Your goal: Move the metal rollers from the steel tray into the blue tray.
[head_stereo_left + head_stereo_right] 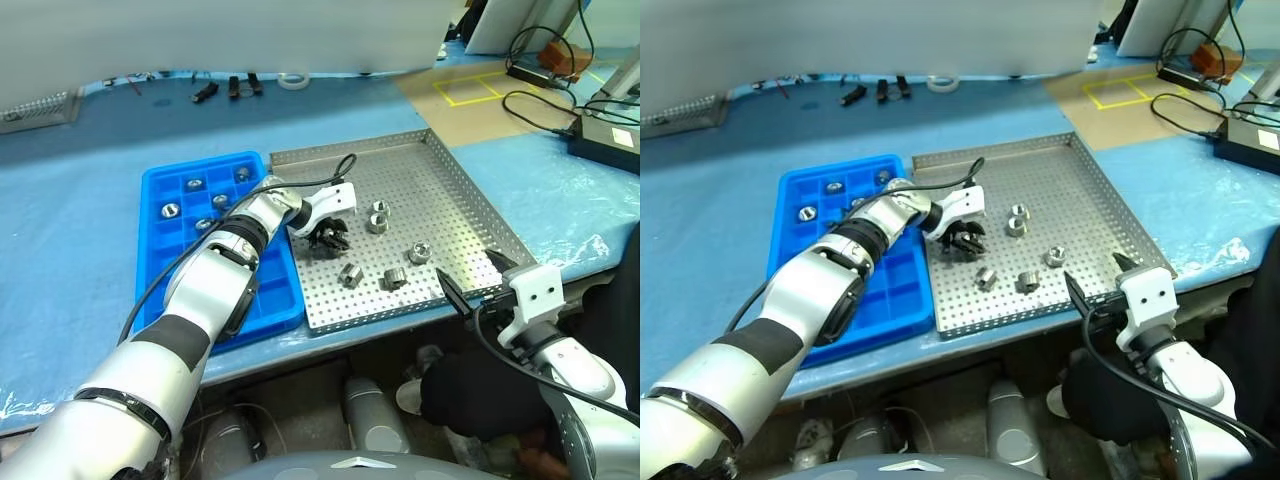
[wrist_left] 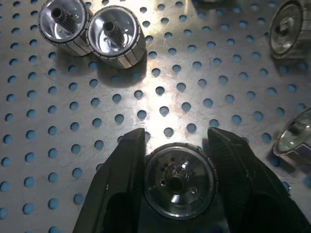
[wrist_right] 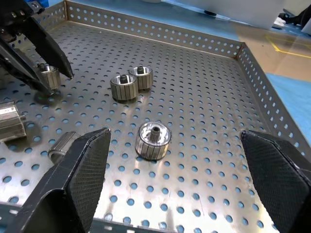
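Note:
My left gripper (image 1: 328,238) is shut on one metal roller (image 2: 179,180), low over the left part of the steel tray (image 1: 432,185); the left wrist view shows that roller (image 3: 48,76) between the black fingers. Several more rollers lie loose on the perforated base: a touching pair (image 1: 377,217), one (image 1: 418,253) to their right, and two (image 1: 350,273) (image 1: 395,278) nearer the front. The blue tray (image 1: 272,302) lies just left of the steel tray, with several rollers (image 1: 171,210) in its far compartments. My right gripper (image 1: 475,277) hangs open over the steel tray's front right corner, holding nothing.
A tape roll (image 1: 292,80) and small dark tools (image 1: 205,92) lie at the back of the blue table. Cables and a black box (image 1: 605,140) are at the far right. The table's front edge runs just below both trays.

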`<state>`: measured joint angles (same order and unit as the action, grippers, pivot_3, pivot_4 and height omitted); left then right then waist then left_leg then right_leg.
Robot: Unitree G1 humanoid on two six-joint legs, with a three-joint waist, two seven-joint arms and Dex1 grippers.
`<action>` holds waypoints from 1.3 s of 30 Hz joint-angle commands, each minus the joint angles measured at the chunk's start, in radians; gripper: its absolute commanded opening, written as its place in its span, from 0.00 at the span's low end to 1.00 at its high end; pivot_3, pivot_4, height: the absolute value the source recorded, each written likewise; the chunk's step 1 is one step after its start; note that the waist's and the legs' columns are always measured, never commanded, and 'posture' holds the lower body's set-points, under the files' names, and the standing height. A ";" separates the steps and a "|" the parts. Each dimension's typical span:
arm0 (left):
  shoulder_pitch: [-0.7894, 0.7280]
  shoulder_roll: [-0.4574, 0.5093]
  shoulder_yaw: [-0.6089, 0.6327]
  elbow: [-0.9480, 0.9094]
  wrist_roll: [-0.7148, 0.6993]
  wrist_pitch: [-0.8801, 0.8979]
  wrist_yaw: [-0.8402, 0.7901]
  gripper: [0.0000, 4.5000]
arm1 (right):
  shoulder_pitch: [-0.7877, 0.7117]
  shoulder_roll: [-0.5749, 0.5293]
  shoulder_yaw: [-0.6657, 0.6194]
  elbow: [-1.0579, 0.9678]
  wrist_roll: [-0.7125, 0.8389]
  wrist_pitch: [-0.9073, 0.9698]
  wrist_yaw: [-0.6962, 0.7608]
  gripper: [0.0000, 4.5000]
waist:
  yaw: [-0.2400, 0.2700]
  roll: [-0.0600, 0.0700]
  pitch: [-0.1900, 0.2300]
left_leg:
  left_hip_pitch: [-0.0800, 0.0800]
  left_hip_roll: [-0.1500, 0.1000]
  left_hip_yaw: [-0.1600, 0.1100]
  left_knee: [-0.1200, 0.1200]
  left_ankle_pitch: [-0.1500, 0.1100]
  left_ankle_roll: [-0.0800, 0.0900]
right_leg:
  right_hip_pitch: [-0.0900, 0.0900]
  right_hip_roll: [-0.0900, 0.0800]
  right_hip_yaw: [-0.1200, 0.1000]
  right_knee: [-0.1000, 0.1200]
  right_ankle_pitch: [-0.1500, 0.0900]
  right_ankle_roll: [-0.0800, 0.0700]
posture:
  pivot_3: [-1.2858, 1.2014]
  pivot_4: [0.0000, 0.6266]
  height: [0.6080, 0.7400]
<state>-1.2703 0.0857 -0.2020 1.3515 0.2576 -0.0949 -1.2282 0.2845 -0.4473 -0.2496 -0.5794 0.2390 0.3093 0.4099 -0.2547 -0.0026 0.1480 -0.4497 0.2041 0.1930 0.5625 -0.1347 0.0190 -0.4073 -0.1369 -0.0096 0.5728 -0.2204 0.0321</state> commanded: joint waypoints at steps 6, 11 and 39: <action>0.023 0.119 0.137 -0.141 -0.175 -0.018 -0.213 0.39 | -0.141 -0.064 0.023 -0.008 0.080 0.046 0.096 1.00 | 0.034 0.001 0.001 | -0.001 0.001 0.003 0.000 -0.002 0.003 | 0.001 -0.002 -0.005 0.001 0.000 0.000 | 0.35 0.24 1.00; 0.172 0.207 0.178 -0.418 -0.271 0.091 -0.232 0.39 | -0.343 -0.118 0.104 0.075 0.122 0.091 0.201 1.00 | 0.095 0.001 0.004 | 0.004 0.001 0.004 0.002 -0.002 0.003 | 0.003 -0.006 -0.003 0.008 0.000 0.000 | 0.43 0.24 1.00; 0.729 0.349 0.217 -1.185 -0.400 0.480 0.388 0.39 | -0.803 0.014 0.365 0.418 0.097 0.018 0.448 1.00 | 0.408 0.006 0.014 | 0.006 0.005 -0.007 -0.004 0.014 -0.024 | -0.004 0.001 -0.011 0.034 -0.009 -0.003 | 0.59 0.24 1.00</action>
<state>-0.5214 0.4161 0.0260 0.1531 -0.1535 0.4088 -0.8483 -0.5226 -0.4292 0.1305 -0.1262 0.3352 0.3437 0.8655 0.1537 0.0031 0.1623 -0.4440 0.2107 0.1820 0.5578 -0.1189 -0.0071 -0.4107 -0.1324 -0.0220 0.6071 -0.2292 0.0292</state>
